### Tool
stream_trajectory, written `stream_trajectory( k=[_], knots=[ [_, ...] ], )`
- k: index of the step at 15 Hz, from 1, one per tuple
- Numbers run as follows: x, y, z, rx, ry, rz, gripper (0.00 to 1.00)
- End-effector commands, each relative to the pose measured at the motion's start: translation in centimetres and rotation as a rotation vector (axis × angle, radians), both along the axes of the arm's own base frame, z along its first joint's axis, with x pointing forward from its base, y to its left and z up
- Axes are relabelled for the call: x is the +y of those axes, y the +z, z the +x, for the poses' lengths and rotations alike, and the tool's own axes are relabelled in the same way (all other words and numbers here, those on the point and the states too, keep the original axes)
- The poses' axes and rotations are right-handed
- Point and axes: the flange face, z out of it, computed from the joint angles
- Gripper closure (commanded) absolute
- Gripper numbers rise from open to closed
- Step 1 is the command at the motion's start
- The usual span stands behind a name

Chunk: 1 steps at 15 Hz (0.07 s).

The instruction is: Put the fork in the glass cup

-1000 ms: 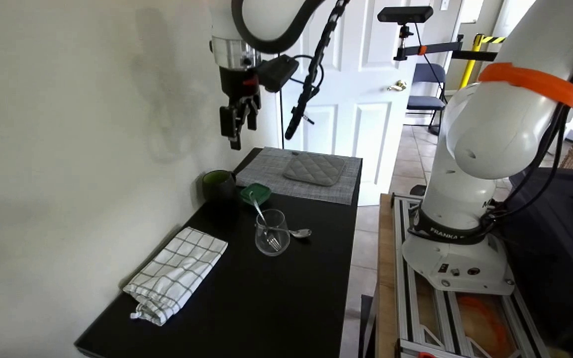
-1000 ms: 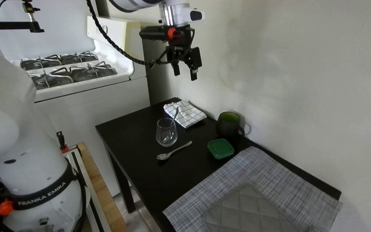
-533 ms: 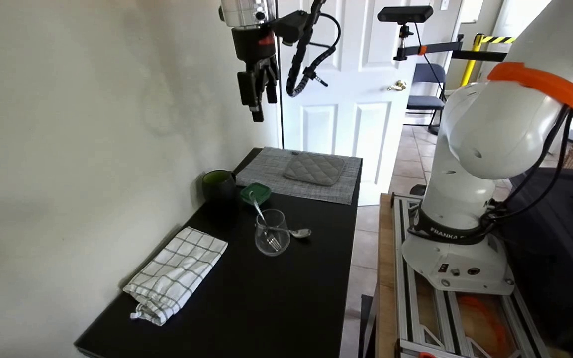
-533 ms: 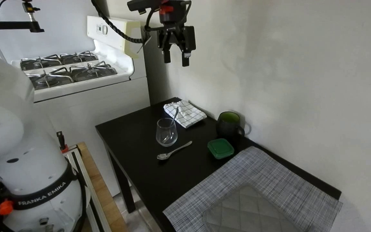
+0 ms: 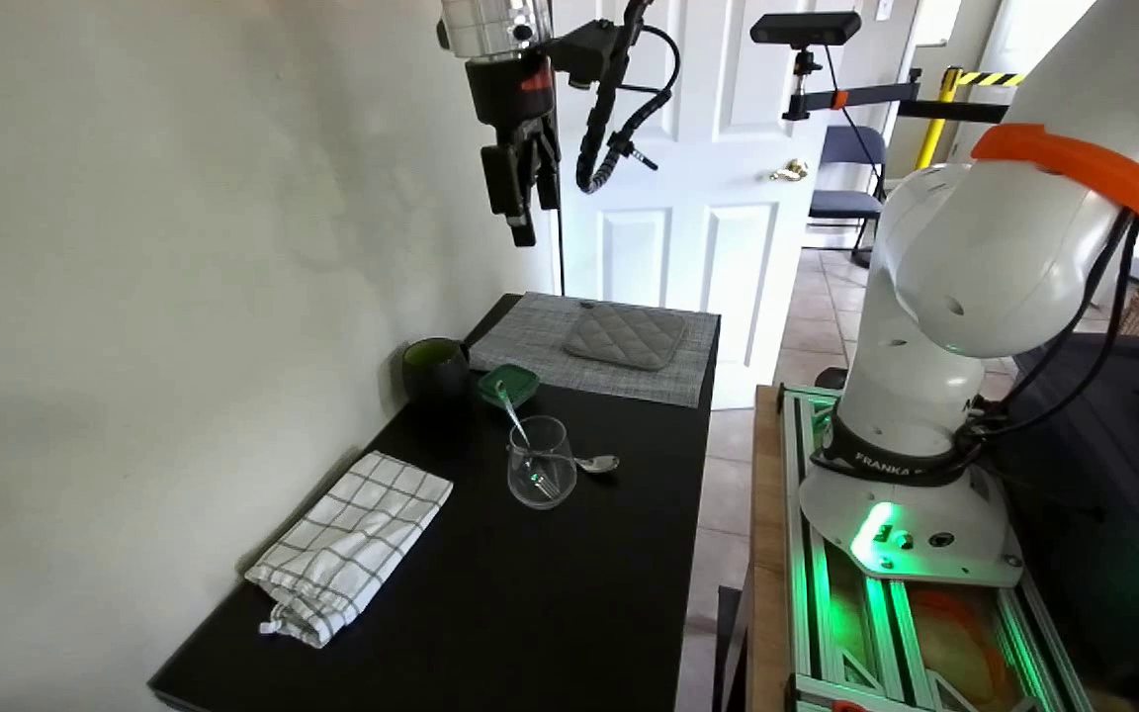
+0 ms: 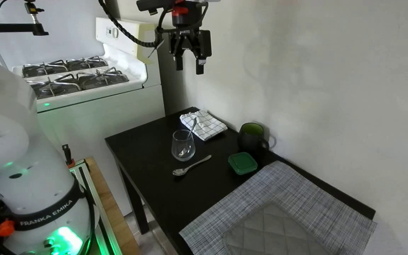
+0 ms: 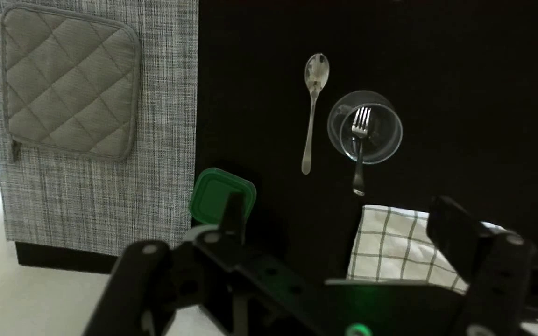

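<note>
Hand (image 6: 189, 66) is empty and spread, fork (image 7: 360, 128) in the glass (image 6: 179, 144) is prob light, stiff, slick, so pinch its handle (image 7: 358, 182), 6 o'clock in wrist view.

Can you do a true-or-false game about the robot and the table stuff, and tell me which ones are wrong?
1. The fork is in the glass cup. True.
2. The glass cup is lying on its side. False: it stands upright.
3. The tool is up above the table. True.
4. The tool is gripping the fork. False: the tool is open and holds nothing.
5. The spoon lies on the table, outside the glass cup. True.
6. The fork is bright green. False: it is silver.
</note>
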Motion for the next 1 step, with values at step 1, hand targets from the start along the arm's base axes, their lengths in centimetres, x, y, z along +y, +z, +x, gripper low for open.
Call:
stream_trajectory(
  k=[1],
  knots=[
    [0.01, 0.05, 0.01, 0.001, 0.000, 0.000, 0.00]
  ],
)
